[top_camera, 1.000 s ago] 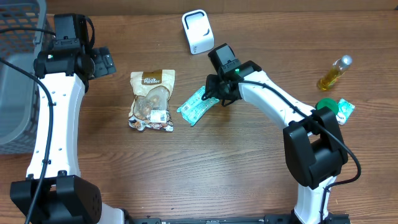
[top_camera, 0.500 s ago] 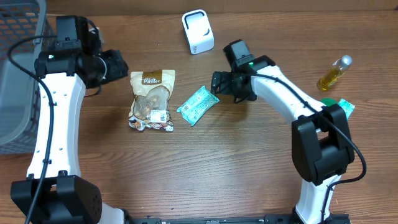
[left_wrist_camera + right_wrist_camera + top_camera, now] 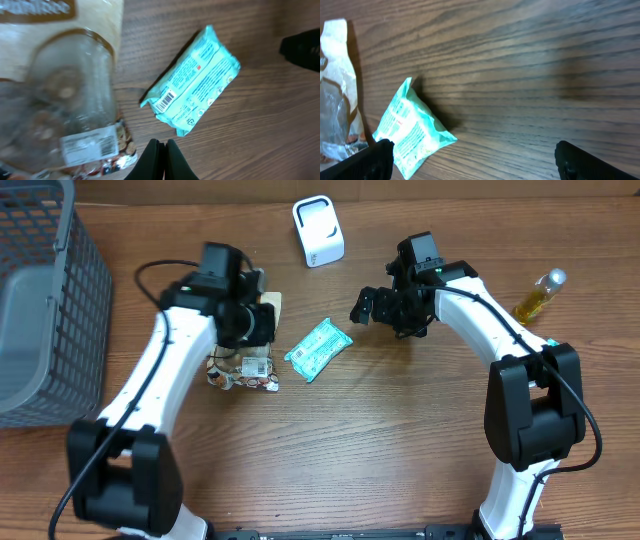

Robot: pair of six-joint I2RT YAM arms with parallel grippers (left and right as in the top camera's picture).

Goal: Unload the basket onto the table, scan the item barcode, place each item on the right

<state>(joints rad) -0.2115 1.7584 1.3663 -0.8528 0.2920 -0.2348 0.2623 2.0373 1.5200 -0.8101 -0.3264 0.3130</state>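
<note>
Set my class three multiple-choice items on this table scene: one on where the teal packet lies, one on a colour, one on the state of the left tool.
1. Where is the teal packet?
A. Under the snack pouch
B. On the table, between the snack pouch and the right tool
C. Held in the right tool

2. What colour is the liquid in the bottle?
A. Blue
B. Red
C. Yellow

3. How is the left tool?
A. Shut, empty
B. Wide open
C. Shut on the packet

Key: B, wood shows all round it; C, the overhead view shows yellow; A, its fingers meet with nothing between.
</note>
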